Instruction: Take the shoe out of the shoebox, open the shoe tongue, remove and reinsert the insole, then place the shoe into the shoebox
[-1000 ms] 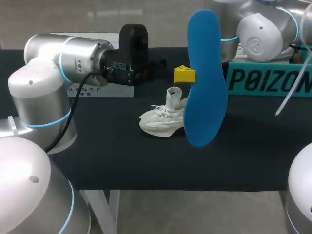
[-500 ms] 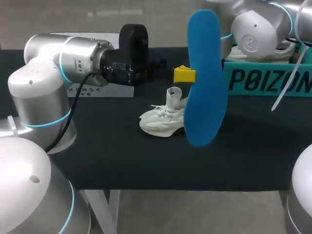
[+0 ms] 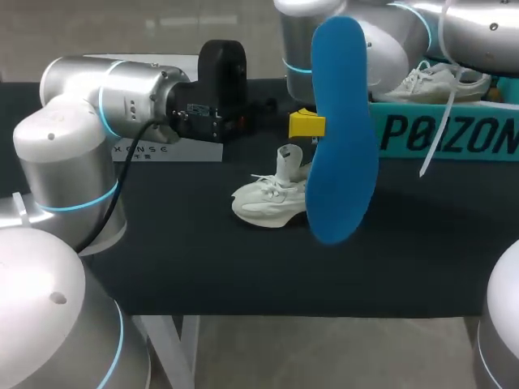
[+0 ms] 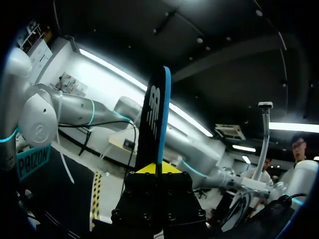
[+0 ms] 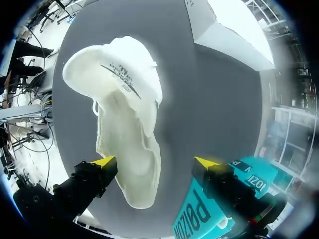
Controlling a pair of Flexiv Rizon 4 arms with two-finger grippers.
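**Right arm swinging in over the shoe while the insole is waiting**

Since a second ago, the right arm (image 3: 349,44) is sweeping in from the far right corner toward the table's middle. Its bulk is now sitting behind the insole (image 3: 342,130) in the head view and is uncovering the second shoe (image 3: 434,79) lying in the shoebox (image 3: 442,134). Nothing else is shifting.

The left gripper (image 4: 158,169) is pinching the blue insole by its side edge, about midway along, the yellow tips closed against both faces, and is holding it upright in the air above the table (image 3: 243,267). The right gripper (image 5: 155,164) is hanging over the white shoe (image 5: 127,124) with its fingers spread wide and gripping nothing. The shoe is showing between the two tips, but I cannot tell that either tip is touching it. The shoe is resting on the table, just beside the shoebox and outside it.

Judging from this, the insole is going back in. To do that well, the right gripper should be coming down on the collar or heel and steadying the shoe with the tongue pulled clear. The left arm should then be tipping the insole over so one end is leading into the opening, feeding it in low and flat. Pushing against an unheld shoe would likely be sliding it across the table or buckling the insole.
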